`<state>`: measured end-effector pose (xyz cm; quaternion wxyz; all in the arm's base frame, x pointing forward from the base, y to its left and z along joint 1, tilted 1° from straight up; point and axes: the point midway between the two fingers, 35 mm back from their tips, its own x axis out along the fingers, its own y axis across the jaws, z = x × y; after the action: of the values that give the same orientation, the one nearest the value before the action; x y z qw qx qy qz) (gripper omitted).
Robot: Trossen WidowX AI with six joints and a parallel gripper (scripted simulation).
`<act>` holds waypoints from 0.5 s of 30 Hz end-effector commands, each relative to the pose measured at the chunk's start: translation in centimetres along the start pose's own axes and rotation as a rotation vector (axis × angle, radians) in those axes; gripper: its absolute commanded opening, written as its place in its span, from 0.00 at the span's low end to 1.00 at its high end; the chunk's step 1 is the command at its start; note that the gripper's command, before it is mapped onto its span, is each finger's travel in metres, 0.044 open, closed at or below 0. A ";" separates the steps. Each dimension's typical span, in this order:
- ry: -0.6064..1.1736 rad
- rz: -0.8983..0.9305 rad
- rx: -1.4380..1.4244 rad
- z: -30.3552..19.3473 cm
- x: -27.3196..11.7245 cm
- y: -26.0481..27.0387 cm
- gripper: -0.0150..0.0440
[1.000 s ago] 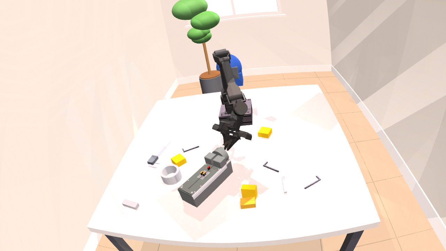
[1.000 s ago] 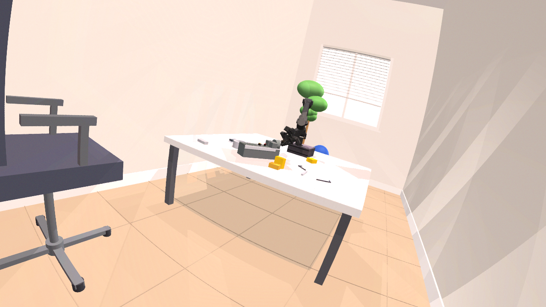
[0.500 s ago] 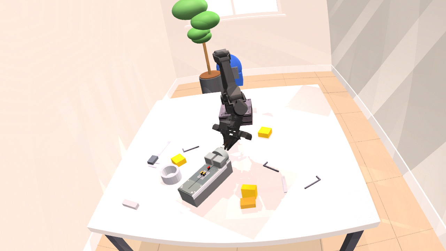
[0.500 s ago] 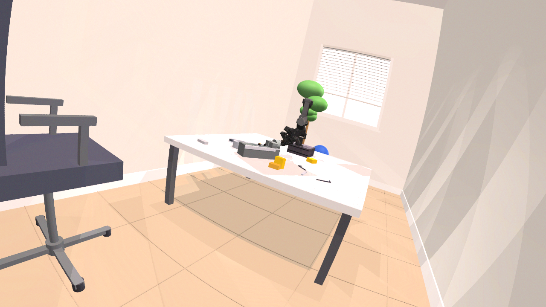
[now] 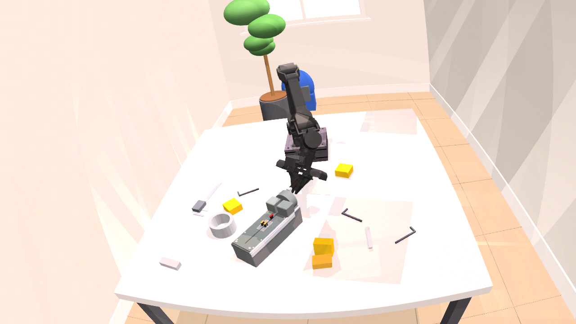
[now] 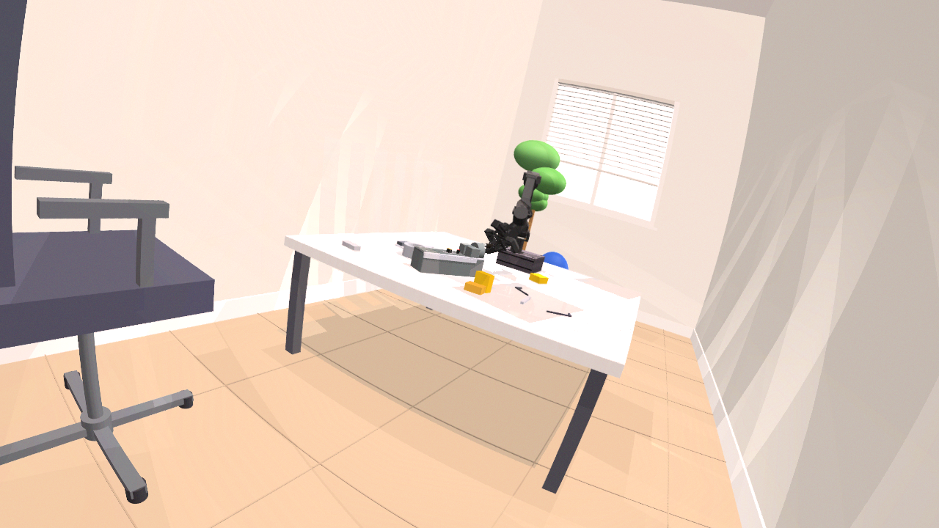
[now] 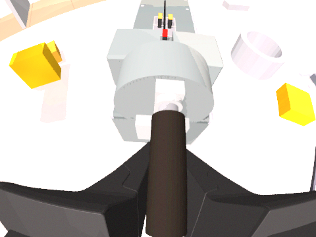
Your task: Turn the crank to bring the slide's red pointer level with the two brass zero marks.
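Observation:
The grey machine [image 5: 257,241] [image 6: 446,262] stands on the table. Its brown crank handle [image 7: 168,171] points toward the wrist camera, in front of the round grey housing [image 7: 164,62]. My gripper [image 5: 295,188] is shut on the handle; in the wrist view a dark finger lies on each side of it, the tips partly hidden behind it. The red pointer [image 5: 271,216] [image 7: 164,33] sits in the slot between the housing and the two brass zero marks [image 5: 263,223] [image 7: 164,20]. It is not level with them but a short way off, on the crank side.
Yellow blocks [image 5: 232,206] [image 5: 344,170] [image 5: 323,246] lie on both sides of the machine. A pale ring [image 5: 222,230] [image 7: 257,56] stands beside it. Black hex keys [image 5: 352,216] [image 5: 406,235] and a pale bar [image 5: 368,237] lie to the right, a grey block [image 5: 169,263] at the front left.

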<state>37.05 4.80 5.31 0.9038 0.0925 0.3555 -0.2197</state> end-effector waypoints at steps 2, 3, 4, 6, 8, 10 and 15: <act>0.000 0.000 0.000 0.0 0.0 0.0 0.25; 0.000 0.000 0.000 0.0 0.0 0.0 0.25; 0.000 0.000 0.000 0.0 0.0 0.0 0.25; 0.000 0.000 0.000 0.0 0.0 0.0 0.25; 0.000 0.000 0.000 0.0 0.0 0.0 0.25; 0.000 0.000 0.000 0.0 0.0 0.0 0.34; 0.000 0.000 0.000 0.0 0.0 0.0 0.57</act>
<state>37.06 4.81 5.32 0.9038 0.0927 0.3554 -0.2196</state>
